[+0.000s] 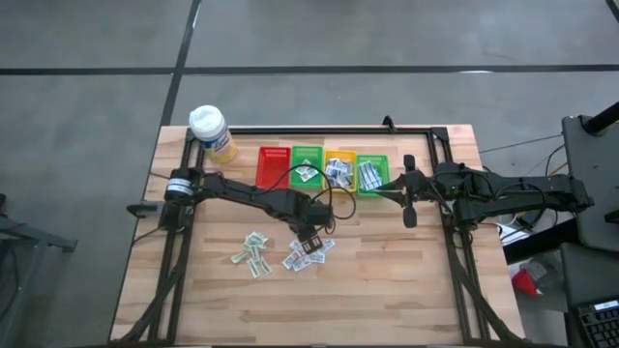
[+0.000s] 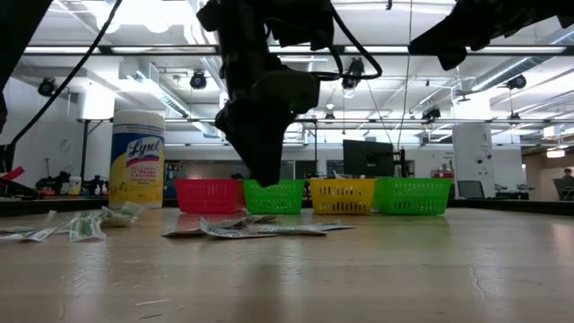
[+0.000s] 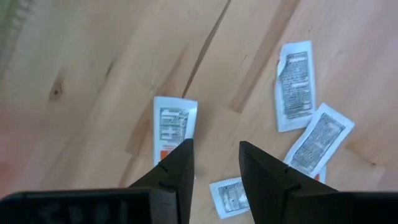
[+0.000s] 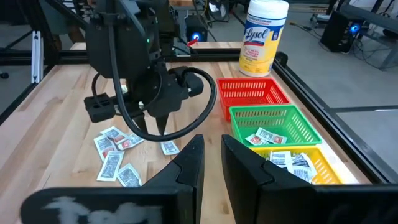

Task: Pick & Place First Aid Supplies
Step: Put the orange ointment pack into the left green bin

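Across the wide pale wooden desk (image 1: 387,280), planked and smooth with a dark metal frame around it, we look into a big workshop hall with strip lights and white columns behind. Along the far edge sits a row of ribbed plastic baskets: red basket (image 1: 273,166), green basket (image 1: 308,164), yellow basket (image 1: 339,166), and a second green basket (image 1: 372,174), with a tall yellow wipes canister (image 1: 213,133) capped in white just beside the red one. Both dark arms reach in from the sides. Now the left pincer (image 1: 309,242) points down over the middle of the desk, fingers apart, nothing between them. Right below it lie the first aid supplies (image 1: 308,253), small flat white paper packets with grey print, one packet (image 3: 175,127) just beside a fingertip and others scattered near; a second, greenish cluster (image 1: 251,255) lies a little to the left. More packets lie in three of the baskets. Over by the second green basket, the right pincer (image 1: 407,199) hovers, fingers narrowly apart, empty.
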